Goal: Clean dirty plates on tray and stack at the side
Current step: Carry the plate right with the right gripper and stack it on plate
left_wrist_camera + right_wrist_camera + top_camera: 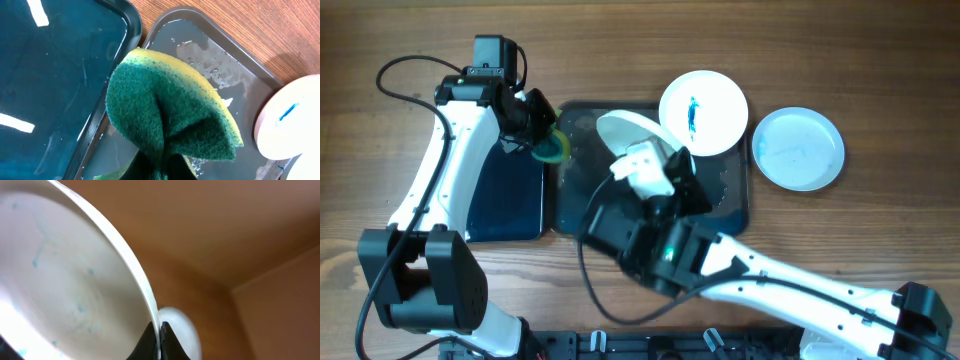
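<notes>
Wood-grain bench [880, 60] fills the overhead view, with two trays side by side on it: a smaller glossy black tray [505, 190] on the left and the large dark grey tray [735, 195] in the middle. The two rims lie just beside each other. The grey tray's floor is wet, with beads and smears of water showing in the left wrist view.

The left claw [159, 169] is clamped on a sponge [170, 115], which is pinched into a fold with its green scouring face outward and its yellow foam along the edge. The sponge hangs over the far-left corner of the grey tray, by the gap between the trays.

The right claw [160, 335] grips the held plate [60, 270] by its rim, one finger on each side. This plate is lifted above the tray's middle and tilted steeply. Its white face carries only faint blue specks.

The streaked plate [703, 112] lies flat over the tray's far right corner, partly past the rim, with a clear blue-green mark at its centre. The third plate [798, 148] sits on the bench just right of the tray. It is off the tray entirely and shows only pale bluish smears.
</notes>
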{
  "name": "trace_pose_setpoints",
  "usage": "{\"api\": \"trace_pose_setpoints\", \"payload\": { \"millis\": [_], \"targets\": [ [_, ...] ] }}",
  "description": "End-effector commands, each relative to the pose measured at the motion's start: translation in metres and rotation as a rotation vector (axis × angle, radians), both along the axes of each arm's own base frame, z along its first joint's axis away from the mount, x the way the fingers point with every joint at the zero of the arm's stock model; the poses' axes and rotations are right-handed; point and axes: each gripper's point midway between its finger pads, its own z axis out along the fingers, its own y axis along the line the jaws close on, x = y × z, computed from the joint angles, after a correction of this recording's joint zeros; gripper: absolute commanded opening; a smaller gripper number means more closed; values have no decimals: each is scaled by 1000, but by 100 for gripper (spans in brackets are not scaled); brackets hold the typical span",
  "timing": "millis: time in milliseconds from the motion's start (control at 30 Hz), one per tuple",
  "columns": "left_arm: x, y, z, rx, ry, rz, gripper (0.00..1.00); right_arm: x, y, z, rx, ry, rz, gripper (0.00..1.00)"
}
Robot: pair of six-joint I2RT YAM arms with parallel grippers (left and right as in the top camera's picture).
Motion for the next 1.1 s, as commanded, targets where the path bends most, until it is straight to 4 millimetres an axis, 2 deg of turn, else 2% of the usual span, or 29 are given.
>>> {"api": "trace_pose_setpoints", "payload": {
  "millis": [0, 67, 133, 233, 300, 400, 467, 600, 700, 767, 833, 967, 1067],
  "targets": [
    [1, 2, -3, 13, 7, 16, 4, 3, 4, -45, 230, 303, 26, 4],
    [1, 1, -3, 13, 8, 12, 4, 3, 4, -63, 363, 450, 15, 4],
    [1, -4, -3, 13, 7, 1, 4, 8, -2, -68, 469, 536, -1, 4],
    [0, -11, -3, 16, 6, -18, 4, 19, -19, -62, 633, 606, -33, 4],
    [0, -13, -3, 29, 1, -27, 4, 28, -38, -52, 749, 621, -64, 4],
    [1, -17, -3, 51, -9, -40, 4, 44, -79, -38, 901, 597, -141, 4],
    [2, -23, -3, 51, -16, -52, 4, 56, -124, -34, 988, 551, -249, 4],
    [3, -28, -2, 50, -25, -66, 4, 66, -198, -42, 1054, 468, -463, 4],
    [3, -30, -2, 49, -29, -71, 4, 67, -250, -57, 1091, 428, -626, 4],
    [3, -30, -2, 49, -28, -71, 4, 63, -285, -74, 1112, 425, -742, 4],
    [3, -30, -2, 51, -29, -70, 4, 59, -306, -90, 1125, 438, -821, 4],
    [3, -30, -2, 51, -29, -70, 4, 55, -329, -122, 1113, 504, -911, 4],
    [3, -30, -2, 52, -29, -70, 4, 53, -333, -154, 1099, 586, -971, 4]
  ]
}}
